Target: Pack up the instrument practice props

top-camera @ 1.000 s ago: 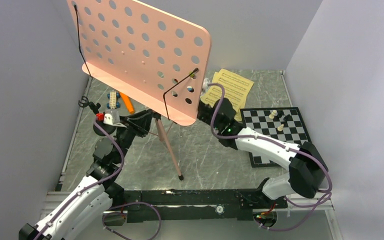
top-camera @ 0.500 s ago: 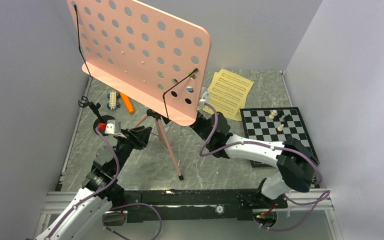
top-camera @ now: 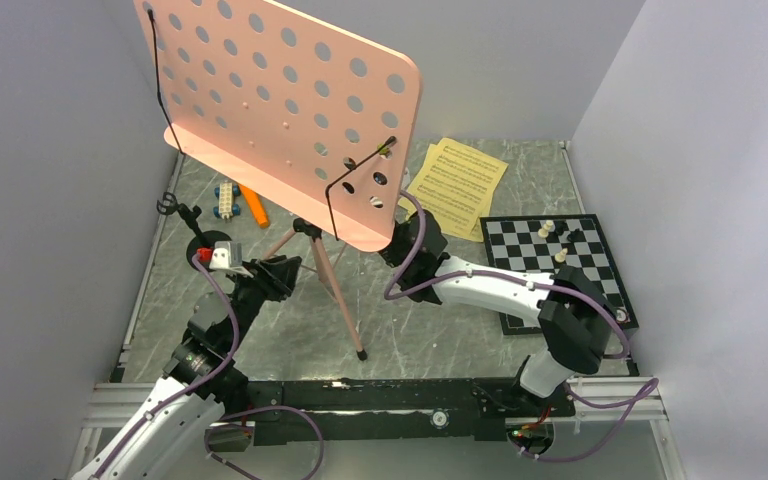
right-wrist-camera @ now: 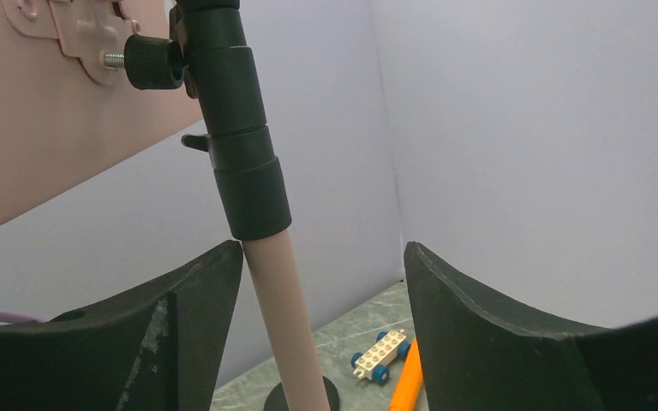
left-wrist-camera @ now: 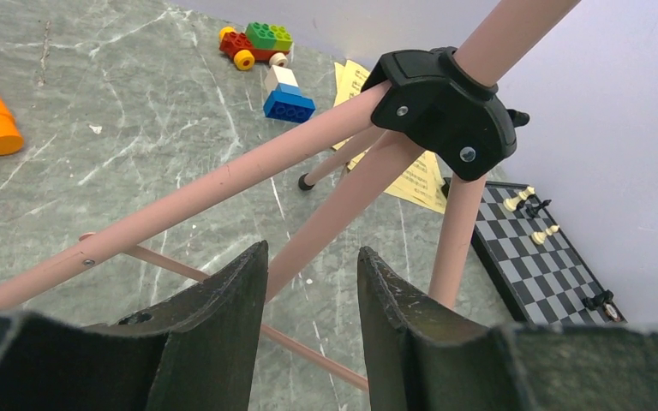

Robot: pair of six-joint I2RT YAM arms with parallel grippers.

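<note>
Left wrist view, toy car beyond music stand legs, unseen overhead

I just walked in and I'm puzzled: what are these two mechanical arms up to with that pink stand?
Both arms are at the pink music stand. The left gripper is open in front of its tripod legs. The right gripper is open with the pole between its fingers. Neither grips yet. The yellow sheet music lies on the table.
</note>
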